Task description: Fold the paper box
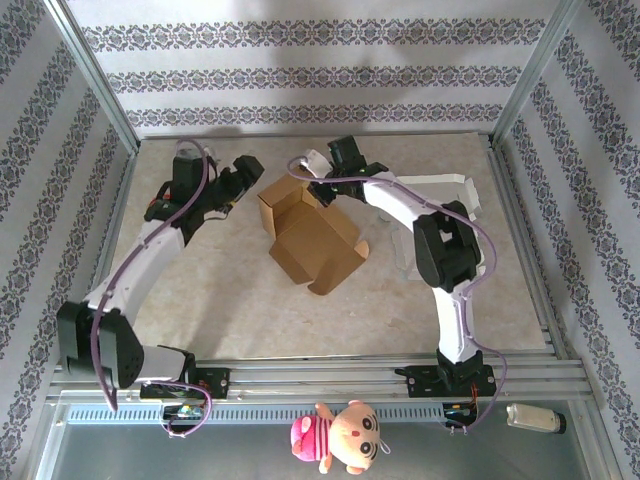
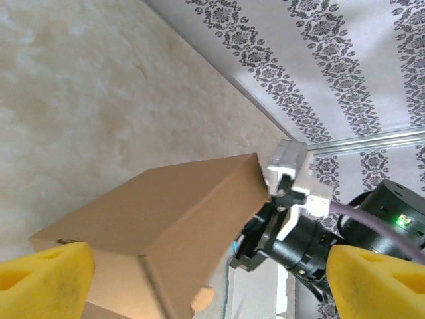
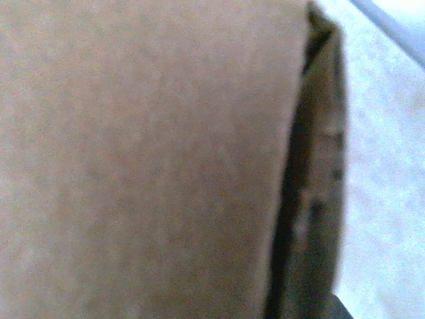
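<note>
Paper box (image 1: 315, 240): left fingers (image 2: 46, 276) spread beside its left edge, right fingers (image 2: 252, 244) closed at its far edge.

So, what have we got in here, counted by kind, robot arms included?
robot arms: 2, the left arm and the right arm
cardboard box: 1
plush doll: 1
white tray-like piece: 1
white cylinder: 1
Total: 6

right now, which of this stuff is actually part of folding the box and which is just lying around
Part of the job:
- cardboard box
- right end effector, shut at the box's far side
- left end effector, open beside it

Just lying about:
- pink plush doll
- white cylinder
Both lie on the near ledge.
</note>
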{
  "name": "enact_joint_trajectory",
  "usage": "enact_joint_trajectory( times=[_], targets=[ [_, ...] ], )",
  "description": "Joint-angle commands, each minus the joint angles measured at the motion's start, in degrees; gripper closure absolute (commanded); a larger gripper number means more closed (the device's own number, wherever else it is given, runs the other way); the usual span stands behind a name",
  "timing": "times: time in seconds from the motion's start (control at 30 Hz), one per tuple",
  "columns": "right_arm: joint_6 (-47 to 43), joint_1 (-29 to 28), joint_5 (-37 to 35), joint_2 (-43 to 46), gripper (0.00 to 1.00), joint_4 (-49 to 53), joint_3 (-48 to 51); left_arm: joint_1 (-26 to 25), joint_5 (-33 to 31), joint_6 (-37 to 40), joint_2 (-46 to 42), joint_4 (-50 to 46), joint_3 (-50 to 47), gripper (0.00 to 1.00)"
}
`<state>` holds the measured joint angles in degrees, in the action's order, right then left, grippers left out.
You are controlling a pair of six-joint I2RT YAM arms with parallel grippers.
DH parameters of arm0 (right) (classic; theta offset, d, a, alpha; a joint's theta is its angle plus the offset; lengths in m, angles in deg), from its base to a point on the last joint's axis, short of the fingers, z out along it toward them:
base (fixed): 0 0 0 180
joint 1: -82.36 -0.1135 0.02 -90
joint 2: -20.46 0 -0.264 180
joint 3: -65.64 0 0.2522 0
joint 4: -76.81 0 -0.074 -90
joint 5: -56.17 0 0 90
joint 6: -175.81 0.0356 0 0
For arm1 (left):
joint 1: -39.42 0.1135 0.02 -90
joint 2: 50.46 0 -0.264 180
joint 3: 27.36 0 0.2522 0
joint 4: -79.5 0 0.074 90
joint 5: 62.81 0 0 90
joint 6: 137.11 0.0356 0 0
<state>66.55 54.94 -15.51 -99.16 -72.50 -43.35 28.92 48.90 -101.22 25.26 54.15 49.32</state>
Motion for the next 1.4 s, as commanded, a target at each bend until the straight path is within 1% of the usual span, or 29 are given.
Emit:
enact_joint_trajectory(
  times=[0.0, 0.1, 0.2, 0.3, 0.4, 0.47, 0.57, 0.67, 0.77, 0.83, 0.9, 1.0, 1.07, 1.1, 1.17, 1.2, 1.27, 1.3, 1.37],
  targets=[
    [10.3, -1.7, -1.1, 5.0, 0.96, 0.2, 6.0, -0.7, -0.4, -3.3, -3.3, 1.4, -4.9, 0.09],
    [11.9, -3.1, -3.6, 7.3, 0.96, -5.7, 12.9, -1.0, -0.8, -3.2, -5.5, 0.4, -7.8, 0.08],
    [15.3, -4.5, -6.3, 7.0, 0.93, -10.5, 16.5, -1.1, -1.4, -2.6, -6.4, 1.6, -10.5, 0.07],
    [17.4, -5.5, -8.5, 5.5, 0.9, -13.1, 17.3, -1.2, -0.8, -1.5, -5.4, 3.3, -12.2, 0.07],
    [17.8, -6.3, -9.0, 4.8, 0.85, -17.1, 18.8, -1.3, 0.6, -2.2, -3.0, 5.0, -13.5, 0.07],
    [18.2, -6.6, -9.1, 5.0, 0.8, -19.5, 20.0, -1.3, 1.7, -3.1, -1.6, 6.6, -14.3, 0.07],
    [20.9, -6.6, -9.7, 5.7, 0.75, -23.8, 21.6, -1.3, 2.2, -3.6, 0.0, 8.7, -14.9, 0.07],
    [23.4, -6.5, -10.0, 5.8, 0.72, -29.3, 23.1, -1.4, 2.4, -3.9, 0.8, 9.7, -14.9, 0.07],
    [25.1, -6.5, -11.2, 5.3, 0.71, -33.7, 23.9, -1.3, 2.4, -4.0, 0.7, 9.4, -14.6, 0.07],
    [26.1, -6.4, -11.6, 4.6, 0.73, -33.5, 23.0, -1.4, 2.4, -3.8, 0.2, 8.8, -14.3, 0.07],
    [27.2, -6.5, -12.7, 4.2, 0.77, -33.3, 22.4, -1.3, 2.1, -3.6, -0.5, 8.2, -14.2, 0.07],
    [27.7, -6.8, -14.8, 4.4, 0.86, -33.7, 22.7, -1.3, 1.4, -3.5, -1.9, 7.1, -14.3, 0.07],
    [27.8, -7.0, -16.4, 4.9, 0.95, -34.7, 23.6, -1.3, 1.3, -3.8, -2.7, 7.1, -14.6, 0.07],
    [27.7, -7.2, -17.1, 5.2, 0.96, -34.9, 24.0, -1.3, 1.2, -3.9, -3.0, 7.0, -14.6, 0.07],
    [27.5, -7.3, -17.9, 5.3, 0.96, -35.1, 24.4, -1.3, 1.0, -3.9, -3.7, 6.6, -14.6, 0.07],
    [27.4, -7.5, -17.8, 5.4, 0.93, -34.9, 24.4, -1.3, 0.8, -3.9, -4.0, 6.6, -14.5, 0.07],
    [27.7, -7.6, -17.9, 5.5, 0.78, -34.4, 24.4, -1.3, 0.5, -3.8, -4.5, 6.3, -14.4, 0.07],
    [28.0, -7.6, -17.9, 5.7, 0.75, -34.1, 24.5, -1.3, 0.3, -3.8, -4.7, 6.1, -14.4, 0.07],
    [28.2, -7.8, -18.3, 5.9, 0.74, -33.7, 24.6, -1.3, -0.1, -3.6, -5.2, 5.9, -14.3, 0.07]
  ],
)
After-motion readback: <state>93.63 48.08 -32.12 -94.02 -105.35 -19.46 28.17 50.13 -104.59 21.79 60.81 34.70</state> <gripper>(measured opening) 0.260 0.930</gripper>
